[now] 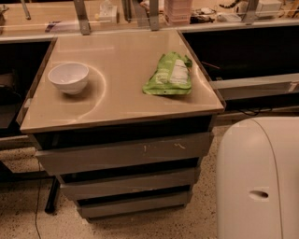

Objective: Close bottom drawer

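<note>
The bottom drawer (pixel 135 204) is the slimmest of three grey drawer fronts under the tan cabinet top (pixel 121 100), lowest and close to the floor. Its plain front shows below the mid-sized drawer front (pixel 128 183) and the widest, white-scratched top front (pixel 126 152). Its tray floor is hidden, and I cannot tell how far it stands out. My gripper is out of view. Only a large white arm segment (pixel 259 179) shows, at the lower right beside the drawers.
A white bowl (pixel 68 77) sits on the left of the cabinet top and a green snack bag (pixel 169 74) on the right. A cluttered counter (pixel 154 11) runs along the back. A grey ledge (pixel 254 86) juts out at the right. The speckled floor (pixel 23 219) lies below.
</note>
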You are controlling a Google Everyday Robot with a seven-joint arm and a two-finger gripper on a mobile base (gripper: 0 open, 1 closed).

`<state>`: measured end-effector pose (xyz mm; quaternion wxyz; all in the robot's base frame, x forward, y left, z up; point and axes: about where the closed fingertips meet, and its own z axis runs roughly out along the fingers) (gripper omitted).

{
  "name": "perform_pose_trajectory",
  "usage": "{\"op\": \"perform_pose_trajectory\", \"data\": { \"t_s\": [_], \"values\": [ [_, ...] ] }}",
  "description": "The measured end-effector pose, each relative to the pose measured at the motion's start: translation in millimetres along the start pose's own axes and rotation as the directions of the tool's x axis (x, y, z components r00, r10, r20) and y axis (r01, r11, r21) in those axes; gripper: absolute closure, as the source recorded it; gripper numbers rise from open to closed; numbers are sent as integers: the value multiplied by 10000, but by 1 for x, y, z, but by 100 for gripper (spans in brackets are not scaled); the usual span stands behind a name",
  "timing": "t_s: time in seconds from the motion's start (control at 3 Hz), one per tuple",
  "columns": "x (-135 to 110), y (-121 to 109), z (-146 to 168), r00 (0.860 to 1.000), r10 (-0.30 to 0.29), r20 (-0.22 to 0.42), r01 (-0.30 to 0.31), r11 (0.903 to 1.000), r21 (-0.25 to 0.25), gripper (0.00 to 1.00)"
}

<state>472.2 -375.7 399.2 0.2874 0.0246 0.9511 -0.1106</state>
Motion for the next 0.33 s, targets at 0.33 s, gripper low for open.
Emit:
{"op": "perform_pose_trajectory", "data": {
  "t_s": [0.33],
  "values": [
    [47, -27, -21, 9948, 526, -875, -465, 9964, 704, 82]
  ]
}}
